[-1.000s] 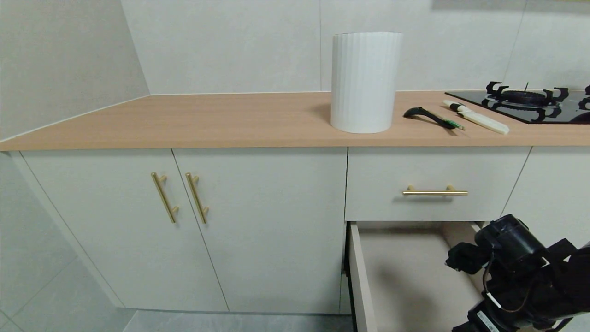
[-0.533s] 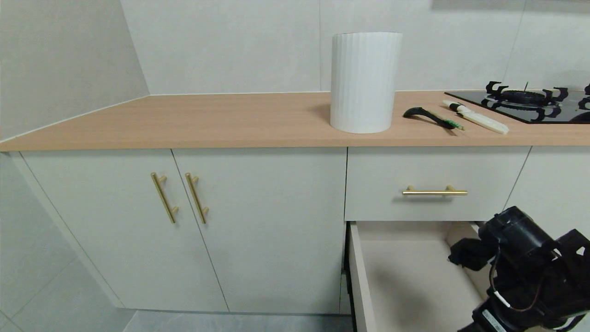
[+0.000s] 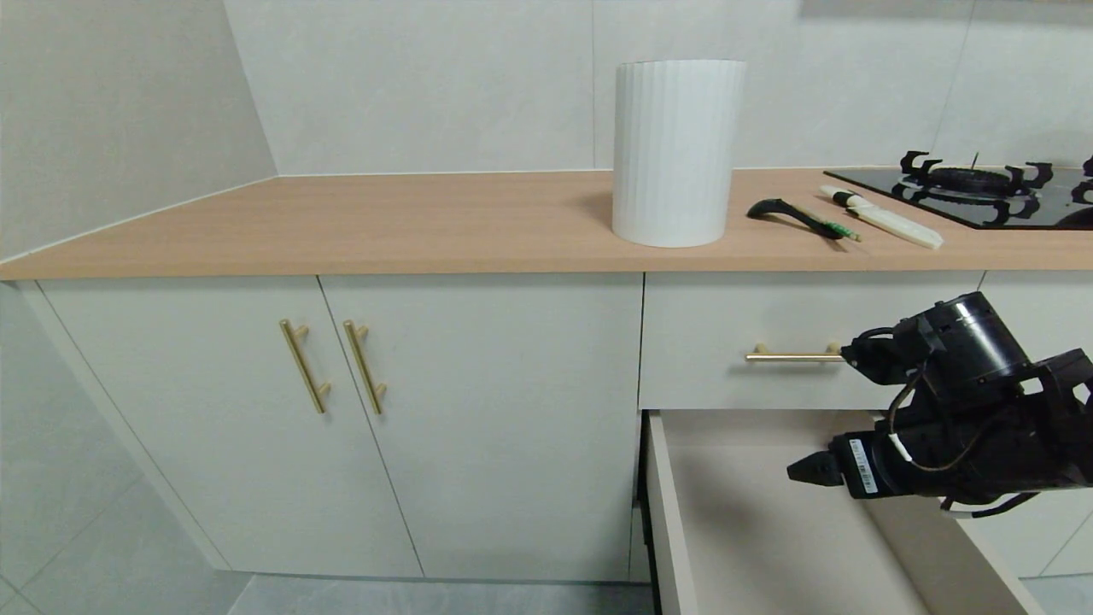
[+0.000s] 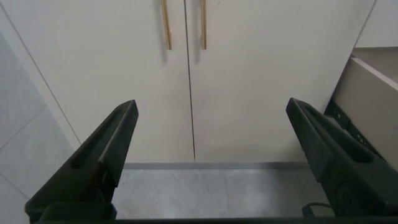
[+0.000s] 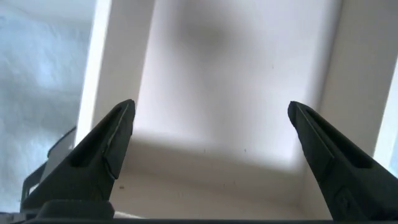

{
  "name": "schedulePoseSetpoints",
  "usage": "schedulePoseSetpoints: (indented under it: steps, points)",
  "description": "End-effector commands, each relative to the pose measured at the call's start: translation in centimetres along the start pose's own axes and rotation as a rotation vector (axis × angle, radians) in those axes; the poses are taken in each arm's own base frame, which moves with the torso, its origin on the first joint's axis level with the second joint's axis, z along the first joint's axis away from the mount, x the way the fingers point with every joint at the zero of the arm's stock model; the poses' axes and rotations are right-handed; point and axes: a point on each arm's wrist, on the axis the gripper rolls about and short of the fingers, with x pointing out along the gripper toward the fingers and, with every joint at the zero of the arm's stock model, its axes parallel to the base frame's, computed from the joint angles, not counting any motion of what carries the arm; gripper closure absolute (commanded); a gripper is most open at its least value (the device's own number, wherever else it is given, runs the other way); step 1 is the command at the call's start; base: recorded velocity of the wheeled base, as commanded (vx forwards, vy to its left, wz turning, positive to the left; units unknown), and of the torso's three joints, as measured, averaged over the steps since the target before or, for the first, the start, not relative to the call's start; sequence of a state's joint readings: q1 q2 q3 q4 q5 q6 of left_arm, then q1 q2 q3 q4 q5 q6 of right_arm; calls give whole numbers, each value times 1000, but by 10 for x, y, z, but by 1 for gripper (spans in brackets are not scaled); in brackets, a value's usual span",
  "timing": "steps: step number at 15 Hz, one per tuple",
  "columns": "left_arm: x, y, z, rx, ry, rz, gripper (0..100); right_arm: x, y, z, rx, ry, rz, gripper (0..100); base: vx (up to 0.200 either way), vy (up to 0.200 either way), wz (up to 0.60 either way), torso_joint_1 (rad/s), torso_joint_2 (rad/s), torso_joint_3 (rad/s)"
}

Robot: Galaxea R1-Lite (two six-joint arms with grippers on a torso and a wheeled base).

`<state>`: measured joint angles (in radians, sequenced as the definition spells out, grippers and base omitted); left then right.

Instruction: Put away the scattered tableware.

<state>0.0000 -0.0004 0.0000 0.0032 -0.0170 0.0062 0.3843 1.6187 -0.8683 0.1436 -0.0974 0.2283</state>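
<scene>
On the wooden counter [image 3: 410,222] lie a black spoon [image 3: 784,211], thin chopsticks with green ends [image 3: 830,225] and a cream-white utensil with a dark band [image 3: 888,224], all right of a tall white ribbed canister [image 3: 675,154]. Below them a drawer [image 3: 670,521] stands pulled out, with nothing on its visible floor [image 5: 236,81]. My right gripper [image 3: 807,471] hangs over this drawer, pointing left; in the right wrist view it [image 5: 211,149] is open, fingers wide apart. My left gripper [image 4: 211,155] is open too, low down, facing the cupboard doors [image 4: 186,74].
A black gas hob [image 3: 982,192] sits at the counter's far right. The closed upper drawer has a gold bar handle [image 3: 794,354]. Two cupboard doors with gold handles [image 3: 333,367] are to the left. Tiled walls meet at the corner on the left.
My right arm has risen from low in the open drawer and turned, so its gripper now points left above the drawer. The tableware on the counter has not moved.
</scene>
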Motion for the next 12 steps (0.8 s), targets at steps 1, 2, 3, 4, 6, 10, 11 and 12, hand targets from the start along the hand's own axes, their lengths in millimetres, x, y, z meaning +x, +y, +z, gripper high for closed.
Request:
schedulePoseSetpoints:
  steps: [1, 2, 3, 4, 6, 10, 11, 12]
  points:
    - [0, 0, 0, 0, 0, 0, 0, 1, 0, 1, 1, -8, -2, 0, 0, 0, 0, 0, 0, 0]
    - [0, 0, 0, 0, 0, 0, 0, 0, -1, 0, 0, -9, -5, 0, 0, 0, 0, 0, 0, 0]
    - [0, 0, 0, 0, 0, -1, 0, 1, -1, 1, 0, -9, -8, 0, 0, 0, 0, 0, 0, 0]
    - [0, 0, 0, 0, -1, -1, 0, 1, -1, 1, -1, -6, -9, 0, 0, 0, 0, 36, -217, -183]
    - [0, 0, 0, 0, 0, 0, 0, 3, -1, 0, -1, 1, -13, 0, 0, 0, 0, 83, -256, -269]
    - [0, 0, 0, 0, 0, -1, 0, 3, -1, 0, -3, -2, -18, 0, 0, 0, 0, 118, -452, -309]
    - [0, 0, 0, 0, 0, 0, 0, 2, -1, 0, -3, -3, -17, 0, 0, 0, 0, 154, -496, -300]
    - [0, 0, 0, 0, 0, 0, 0, 2, -1, 0, -2, -5, -17, 0, 0, 0, 0, 168, -476, -290]
